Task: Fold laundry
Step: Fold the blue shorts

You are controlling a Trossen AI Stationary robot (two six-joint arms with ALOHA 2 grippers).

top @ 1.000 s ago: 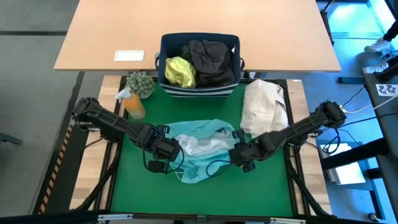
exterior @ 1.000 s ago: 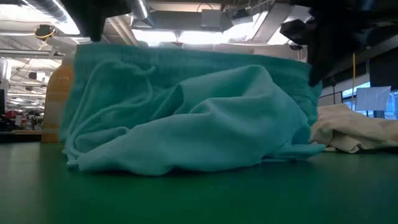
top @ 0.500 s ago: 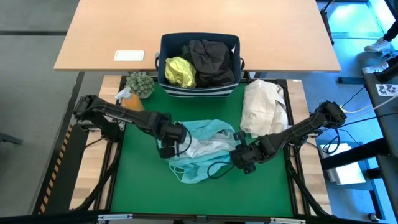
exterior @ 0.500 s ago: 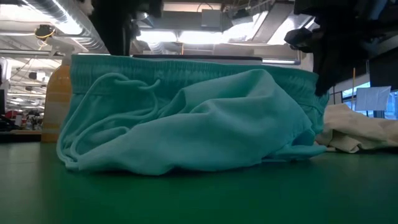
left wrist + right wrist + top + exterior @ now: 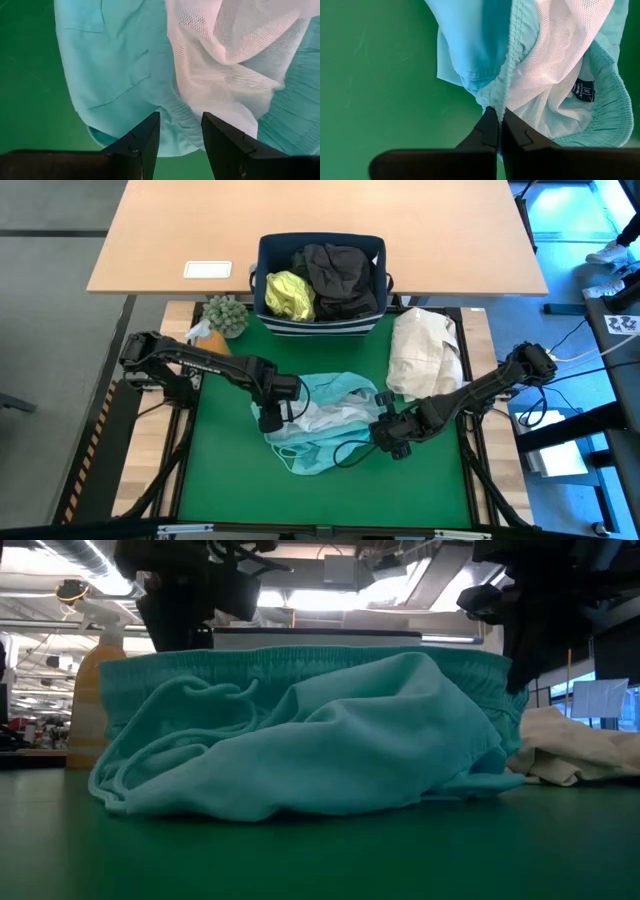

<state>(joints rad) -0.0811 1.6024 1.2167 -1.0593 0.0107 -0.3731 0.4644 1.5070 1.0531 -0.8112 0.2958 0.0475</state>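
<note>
right wrist view: right pincer (image 5: 497, 131) pinches turquoise garment (image 5: 470, 45); left pincer (image 5: 180, 132) parted.

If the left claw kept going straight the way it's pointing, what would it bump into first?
Most likely the turquoise cloth shorts. The left claw hangs open right above their edge, where the white mesh lining shows. How far above is hard to judge.

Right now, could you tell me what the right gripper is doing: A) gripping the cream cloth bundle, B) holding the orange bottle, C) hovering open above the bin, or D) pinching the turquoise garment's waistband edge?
D: in the right wrist view the right gripper has its fingers closed together on the elastic hem of the turquoise garment.
</note>
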